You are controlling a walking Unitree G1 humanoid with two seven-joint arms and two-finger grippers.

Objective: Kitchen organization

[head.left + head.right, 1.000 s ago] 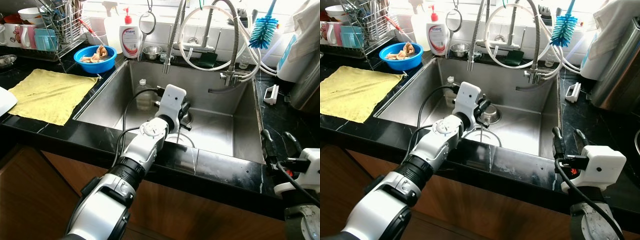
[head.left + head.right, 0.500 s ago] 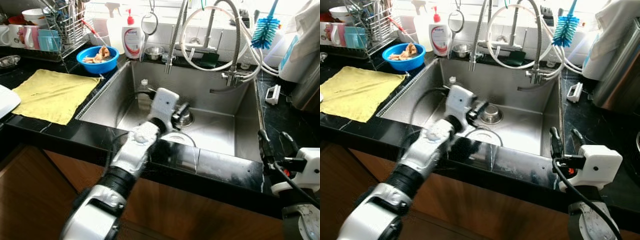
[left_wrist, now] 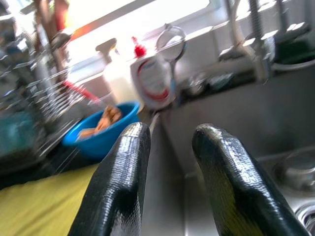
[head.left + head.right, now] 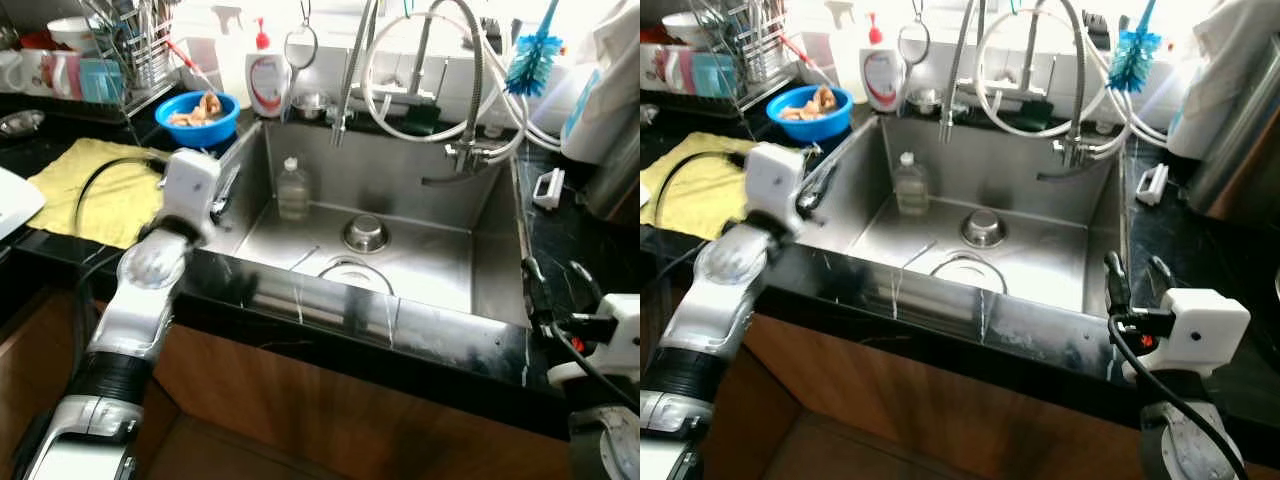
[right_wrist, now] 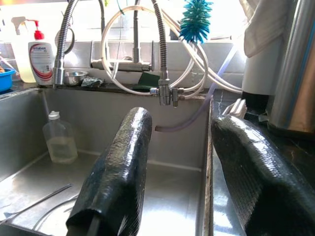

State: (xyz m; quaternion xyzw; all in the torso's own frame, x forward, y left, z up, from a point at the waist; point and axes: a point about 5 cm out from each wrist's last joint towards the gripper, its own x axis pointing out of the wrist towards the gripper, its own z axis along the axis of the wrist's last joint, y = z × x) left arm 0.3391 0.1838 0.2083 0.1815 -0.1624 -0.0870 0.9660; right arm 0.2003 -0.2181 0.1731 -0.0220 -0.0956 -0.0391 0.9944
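Black stone counter (image 4: 440,345) runs along the front edge. Tall steel coil-spring tap (image 4: 352,60) with looped white hoses (image 4: 395,80) stands behind the basin. Turquoise bristle bottle brush (image 4: 534,48) stands upright at the back right. White cloth (image 4: 615,45) is draped over a white container beside a brushed-steel cylinder (image 4: 615,180) on the right counter. Small white scrubbing brush (image 4: 547,188) lies just beside the basin's right rim. Brown wooden cabinet front (image 4: 330,420) sits below the counter.

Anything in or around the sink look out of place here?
A clear bottle stands upright inside the sink against its back wall, and a thin utensil lies loose on the basin floor. Nothing looks spilled or damaged.
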